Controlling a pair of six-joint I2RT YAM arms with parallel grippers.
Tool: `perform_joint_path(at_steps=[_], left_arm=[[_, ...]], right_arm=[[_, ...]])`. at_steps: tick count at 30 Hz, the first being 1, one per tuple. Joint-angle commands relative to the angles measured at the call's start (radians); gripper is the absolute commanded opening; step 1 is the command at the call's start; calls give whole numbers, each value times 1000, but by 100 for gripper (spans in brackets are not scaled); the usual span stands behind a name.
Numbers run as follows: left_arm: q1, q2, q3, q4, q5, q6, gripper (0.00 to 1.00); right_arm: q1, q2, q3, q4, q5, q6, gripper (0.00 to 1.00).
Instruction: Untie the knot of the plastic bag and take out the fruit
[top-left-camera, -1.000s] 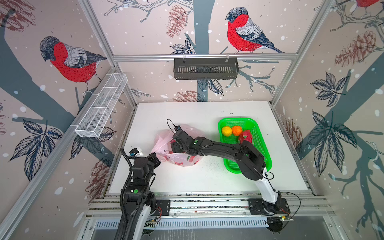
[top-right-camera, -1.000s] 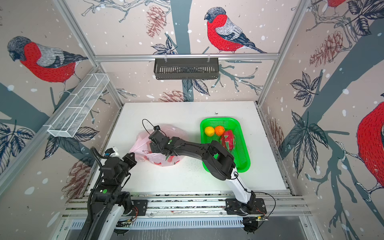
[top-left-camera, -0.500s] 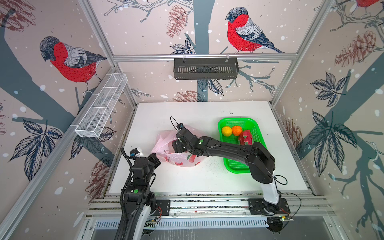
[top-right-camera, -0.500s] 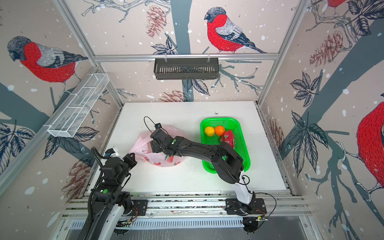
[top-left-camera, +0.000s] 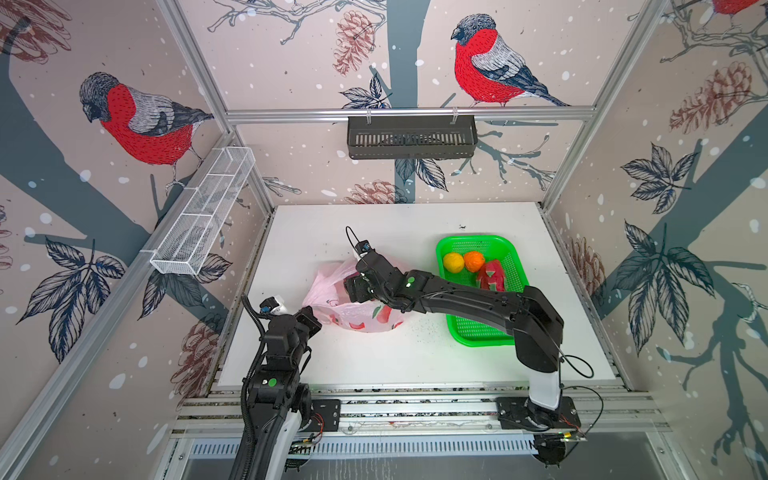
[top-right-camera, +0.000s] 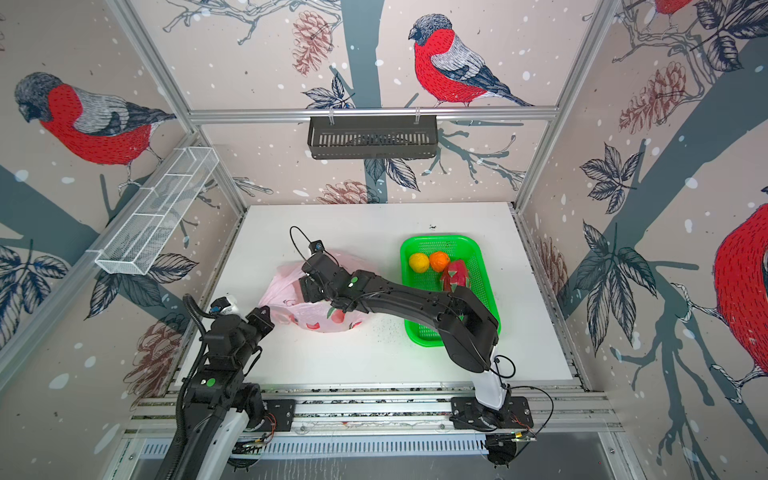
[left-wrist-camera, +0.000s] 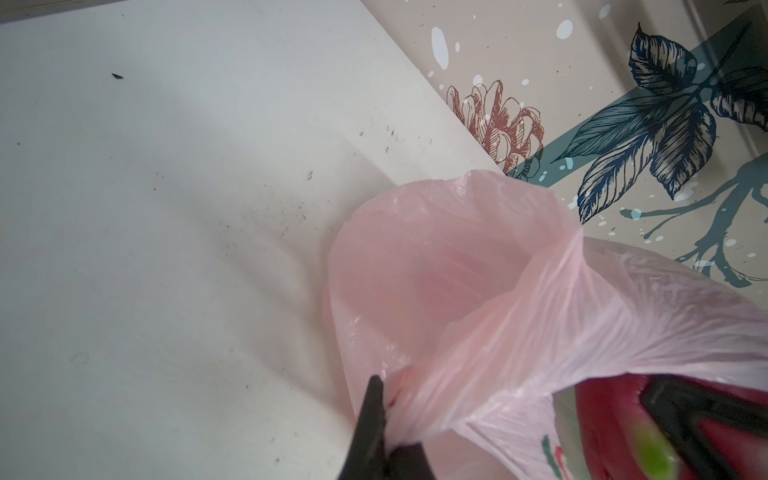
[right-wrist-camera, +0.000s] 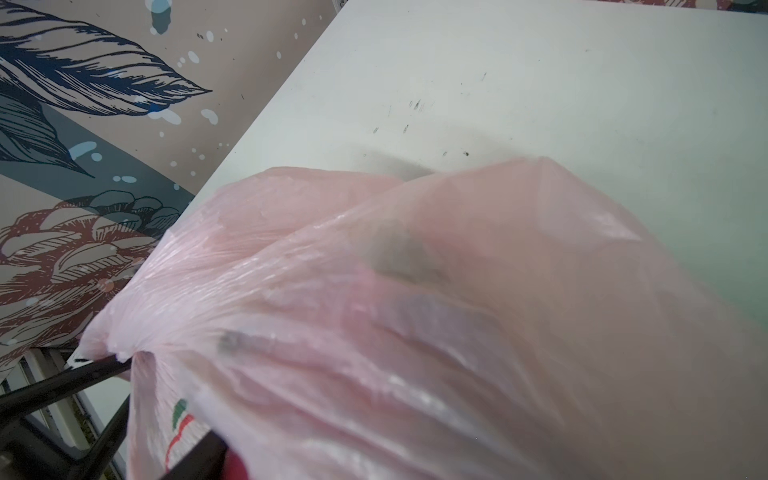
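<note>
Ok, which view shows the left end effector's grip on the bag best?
Left wrist: the left end effector is shut on a gathered fold of the bag, seen close up. Both top views show it only small, at the bag's corner. Right wrist catches it side-on at the plastic's edge.

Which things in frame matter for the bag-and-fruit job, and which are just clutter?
In the job:
- plastic bag
- left gripper, pinching the bag's edge
- right gripper, reaching into the bag's mouth
- red fruit, in the bag
- yellow fruit, orange and dragon fruit, in the green basket

Lying about:
- white wire rack
- black slotted shelf
</note>
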Motion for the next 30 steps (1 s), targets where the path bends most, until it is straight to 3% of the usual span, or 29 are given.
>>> perform_joint_path(at_steps=[1, 30], left_arm=[[4, -3, -4, 37, -16, 2, 0], [3, 92, 77, 131, -28, 18, 0]], right_arm=[[1, -23, -6, 51, 27, -17, 63], [57, -80, -10, 58, -12, -108, 63]])
